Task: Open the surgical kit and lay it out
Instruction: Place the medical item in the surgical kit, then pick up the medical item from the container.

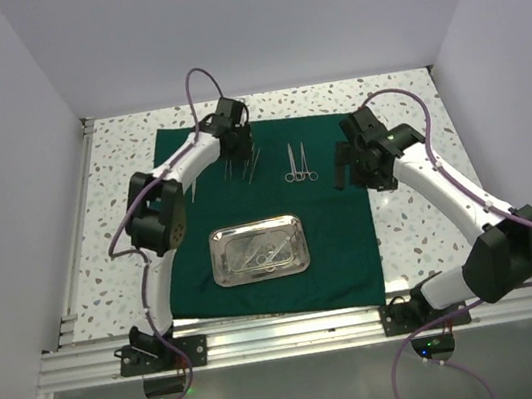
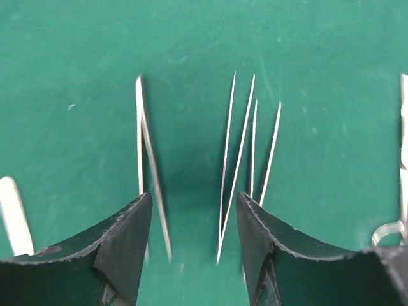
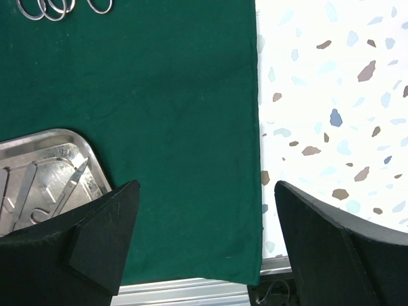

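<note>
The dark green cloth (image 1: 345, 248) lies spread flat on the table. The steel tray (image 1: 291, 228) sits on its near half with a few thin instruments inside. Two scissors (image 1: 299, 164) lie side by side on the far half. My left gripper (image 1: 239, 158) hangs low over thin silver tweezers (image 2: 237, 146) there. In the left wrist view the jaws stand apart, with one pair (image 2: 145, 146) by the left finger and others by the right finger, none gripped. My right gripper (image 3: 207, 185) is open above the cloth's right edge, holding nothing.
A flat silver tool (image 1: 193, 186) lies on the cloth left of the tweezers. Bare speckled tabletop (image 1: 422, 225) surrounds the cloth. An aluminium rail (image 1: 287, 333) runs along the near edge. White walls close in the left, right and back.
</note>
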Robot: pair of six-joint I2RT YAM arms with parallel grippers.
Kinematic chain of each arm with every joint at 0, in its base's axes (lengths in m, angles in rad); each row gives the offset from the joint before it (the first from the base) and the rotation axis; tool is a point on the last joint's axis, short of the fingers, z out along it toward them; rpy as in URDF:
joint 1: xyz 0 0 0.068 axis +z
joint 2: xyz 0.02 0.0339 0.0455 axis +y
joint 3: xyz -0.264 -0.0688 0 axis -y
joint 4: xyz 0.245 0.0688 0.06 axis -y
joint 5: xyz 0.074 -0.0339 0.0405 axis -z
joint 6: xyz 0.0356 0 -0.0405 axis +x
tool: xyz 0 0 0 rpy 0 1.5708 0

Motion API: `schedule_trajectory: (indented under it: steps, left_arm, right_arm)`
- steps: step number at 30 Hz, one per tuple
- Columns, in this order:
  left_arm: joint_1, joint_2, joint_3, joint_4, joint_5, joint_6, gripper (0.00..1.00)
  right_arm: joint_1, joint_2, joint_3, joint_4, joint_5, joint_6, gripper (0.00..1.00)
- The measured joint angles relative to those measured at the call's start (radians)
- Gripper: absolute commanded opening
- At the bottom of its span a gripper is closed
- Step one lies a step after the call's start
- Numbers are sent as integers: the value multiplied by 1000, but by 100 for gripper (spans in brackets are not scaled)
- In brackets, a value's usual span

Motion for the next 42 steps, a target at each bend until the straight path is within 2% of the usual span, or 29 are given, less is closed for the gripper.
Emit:
schedule_trajectory:
  steps: [4, 8, 11, 15, 21, 26, 36, 42]
  left_arm:
    - [0, -150, -124, 1, 21, 9, 56]
    - [-13, -382, -305, 25, 53, 44, 54]
    - [-44, -552, -463, 43, 72, 67, 52]
    - [-104, -684, -664, 56, 96, 77, 48]
    - [-185, -698, -868, 45, 109, 64, 45]
    - [-228, -707, -924, 47, 106, 17, 45]
    - [-235, -857, -1082, 38, 109, -50, 43]
    - [-248, -859, -1128, 32, 109, -80, 43]
  right_arm:
    - [0, 3, 0, 6, -2, -4, 90]
    - [0, 3, 0, 21, -6, -5, 90]
    - [0, 4, -2, 29, -11, -7, 90]
    - [0, 6, -2, 39, -20, -11, 90]
    - [0, 6, -3, 48, -27, -16, 90]
    - [0, 5, -8, 49, -27, -16, 90]
    - [0, 5, -54, 55, -27, -17, 90]
    - [0, 5, -55, 56, -26, -23, 90]
